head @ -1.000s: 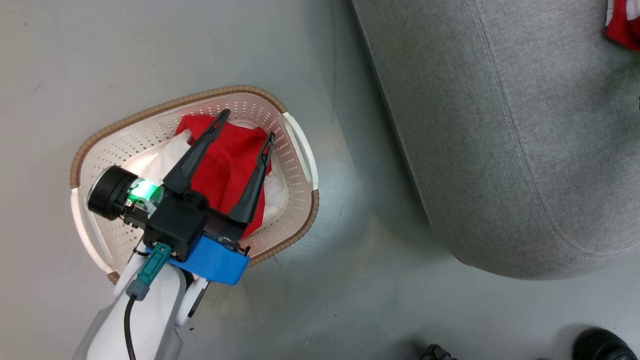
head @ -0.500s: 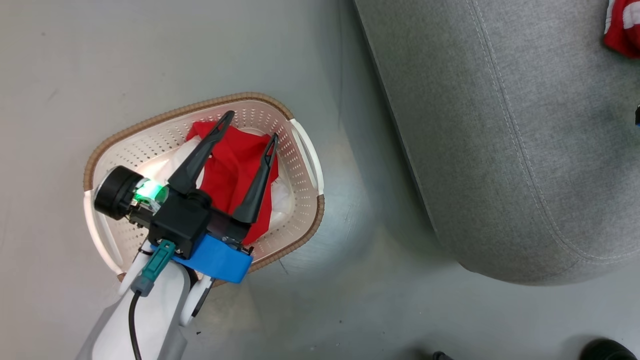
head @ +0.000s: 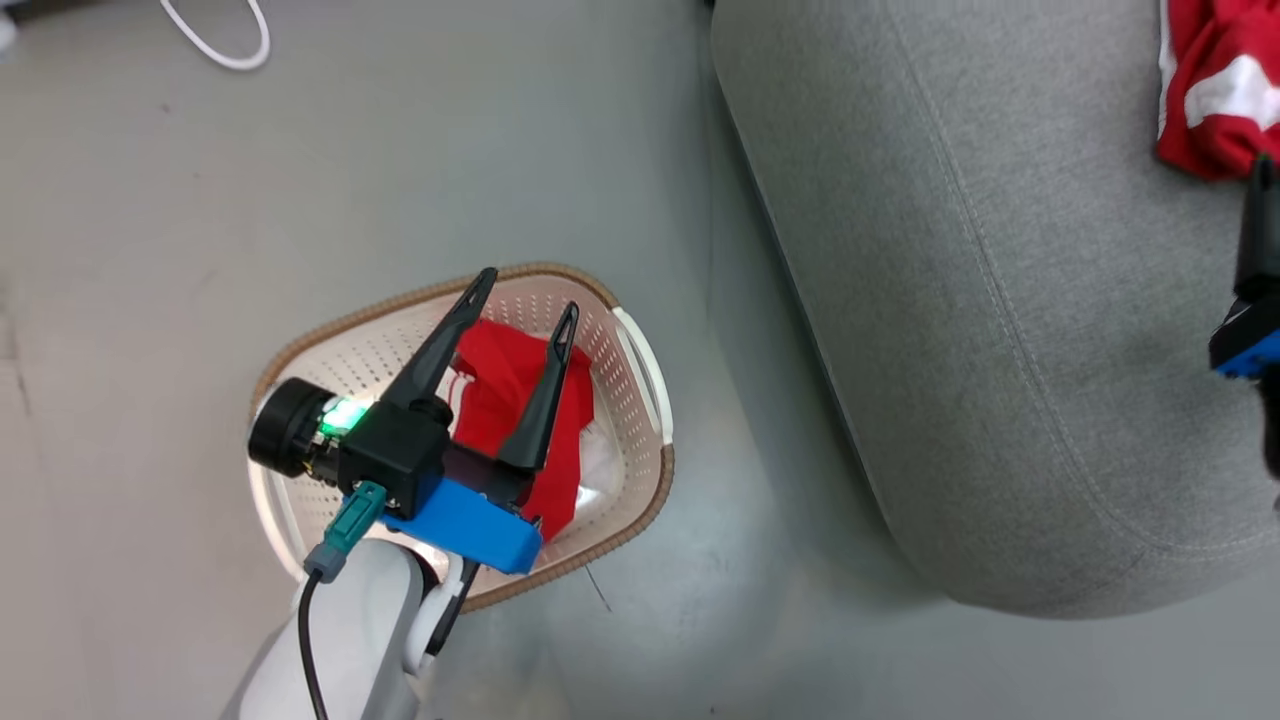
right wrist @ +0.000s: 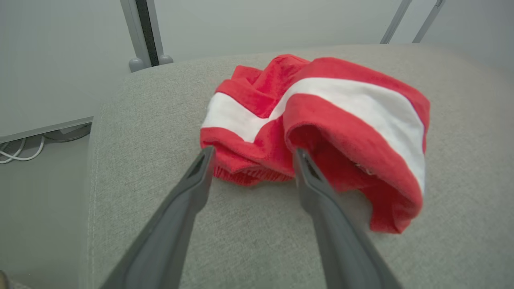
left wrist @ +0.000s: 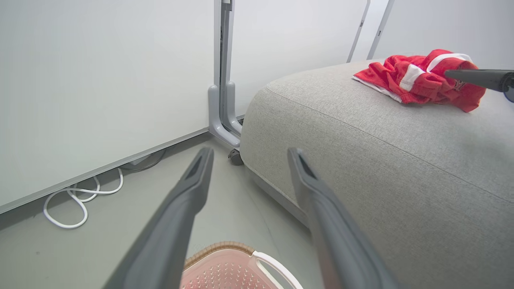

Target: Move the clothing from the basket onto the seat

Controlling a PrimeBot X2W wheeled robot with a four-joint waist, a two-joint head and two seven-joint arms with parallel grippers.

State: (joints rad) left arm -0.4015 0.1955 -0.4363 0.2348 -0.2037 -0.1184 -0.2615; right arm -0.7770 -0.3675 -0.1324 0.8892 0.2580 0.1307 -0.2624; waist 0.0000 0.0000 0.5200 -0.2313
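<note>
Clothing [head: 500, 385] in basket [head: 350, 322], L pincer [head: 529, 290] open above, R pincer [right wrist: 253, 151] open by garment [right wrist: 341, 104] on seat [head: 1000, 350]

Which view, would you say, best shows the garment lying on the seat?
Right wrist view: the garment lies whole and close ahead. Left wrist view shows it small, far off; head view crops it at the edge.

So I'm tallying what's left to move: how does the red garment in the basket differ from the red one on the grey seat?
The red fabric garment in the cream perforated basket lies below the open left gripper; the red garment on the grey upholstered seat lies ahead of the open right gripper. The seat one shows a broad white band; the basket one, mostly red. Both are crumpled, neither gripped.
</note>
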